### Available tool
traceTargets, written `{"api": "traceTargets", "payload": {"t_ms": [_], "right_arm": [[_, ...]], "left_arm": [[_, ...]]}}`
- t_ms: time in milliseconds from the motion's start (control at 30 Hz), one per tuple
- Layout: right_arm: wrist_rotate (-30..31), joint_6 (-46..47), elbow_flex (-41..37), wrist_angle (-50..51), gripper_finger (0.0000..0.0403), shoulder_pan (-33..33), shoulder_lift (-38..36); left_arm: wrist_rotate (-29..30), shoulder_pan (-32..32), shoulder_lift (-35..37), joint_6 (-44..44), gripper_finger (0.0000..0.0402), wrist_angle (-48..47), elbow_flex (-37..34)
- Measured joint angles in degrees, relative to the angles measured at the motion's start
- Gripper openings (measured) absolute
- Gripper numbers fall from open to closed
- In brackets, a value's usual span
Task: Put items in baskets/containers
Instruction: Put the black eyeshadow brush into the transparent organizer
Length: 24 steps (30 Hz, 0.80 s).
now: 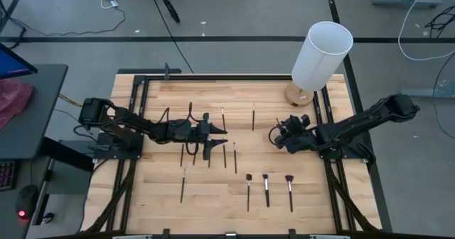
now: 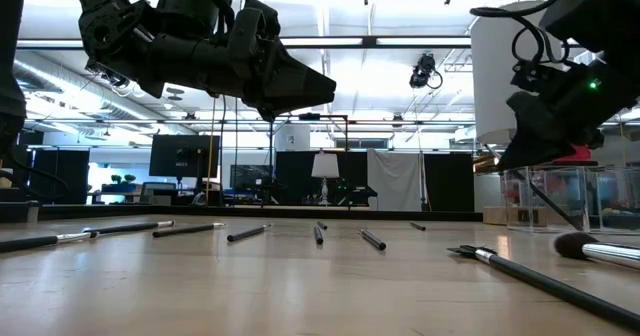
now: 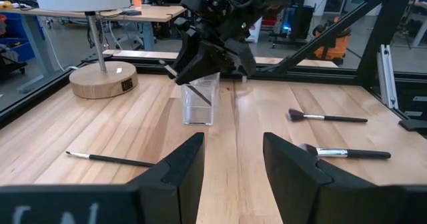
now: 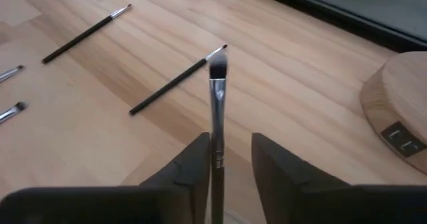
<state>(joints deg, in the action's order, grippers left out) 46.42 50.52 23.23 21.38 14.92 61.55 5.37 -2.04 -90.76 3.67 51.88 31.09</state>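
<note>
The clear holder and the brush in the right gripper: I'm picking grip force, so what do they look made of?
The clear holder looks like rigid clear plastic, possibly acrylic: see-through, glossy, with sharp straight edges. The brush held between the right gripper fingers seems to have a shiny metal ferrule, soft dark bristles and a smooth dark handle; painted wood or plastic, I cannot tell.
</note>
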Motion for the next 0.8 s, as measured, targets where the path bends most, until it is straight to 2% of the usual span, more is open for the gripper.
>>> {"api": "traceTargets", "payload": {"t_ms": [200, 367, 467, 600, 800], "right_arm": [[-1.4, -0.2, 6.7, 8.4, 0.0155, 0.0, -0.8], [-1.0, -1.3, 14.4, 16.9, 0.0155, 0.0, -0.8], [-0.9, -3.1, 17.7, 16.9, 0.0149, 0.3, -0.8], [-0.9, -6.8, 19.3, 10.2, 0.0133, 2.2, -0.8], [-0.8, -16.4, 19.3, -10.4, 0.0106, 7.8, 3.7]], "left_arm": [[0.0, 0.0, 0.0, 0.2, 0.0156, 0.0, 0.0], [0.0, 0.0, 0.0, 0.2, 0.0156, 0.0, 0.0], [0.0, 0.0, 0.0, 0.2, 0.0156, 0.0, 0.0], [0.0, 0.0, 0.0, 0.2, 0.0156, 0.0, 0.0], [0.0, -0.1, 0.0, 1.0, 0.0156, -0.2, 0.0]]}}
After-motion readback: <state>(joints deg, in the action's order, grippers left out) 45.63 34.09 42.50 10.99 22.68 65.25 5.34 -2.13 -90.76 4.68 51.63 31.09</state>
